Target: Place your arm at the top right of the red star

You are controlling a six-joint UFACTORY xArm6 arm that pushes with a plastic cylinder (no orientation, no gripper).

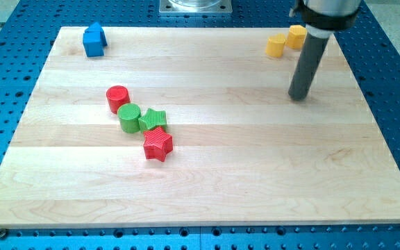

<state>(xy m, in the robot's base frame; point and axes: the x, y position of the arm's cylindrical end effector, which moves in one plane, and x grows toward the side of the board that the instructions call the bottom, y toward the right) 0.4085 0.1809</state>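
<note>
Nearest the camera, a red star [158, 144] lies flat on a pale wooden tabletop [255, 180], a little toward nine o'clock from the board's middle. Touching it at its twelve o'clock is a green star [153, 119], and pressed against that one at nine o'clock is a green cylinder [129, 117]. A red cylinder [117, 98] sits just beside the green cylinder at about eleven o'clock. These four blocks form a short diagonal chain.

Well apart, near the board's far corner at about ten o'clock, stand two touching blue blocks, a cube and a triangular one behind it. Toward one o'clock on the board, two yellow blocks sit touching: a yellow heart-shaped block and, at its two o'clock, a second yellow block [297, 35] partly hidden behind the arm.

A dark upright rod comes down from the view's top; my tip [298, 96] rests on the bare wood, well apart from the red star, at roughly two o'clock from it, and near the yellow blocks at their five o'clock. No gripper is fitted, so nothing is held. A blue perforated bench [394, 83] surrounds the board.
</note>
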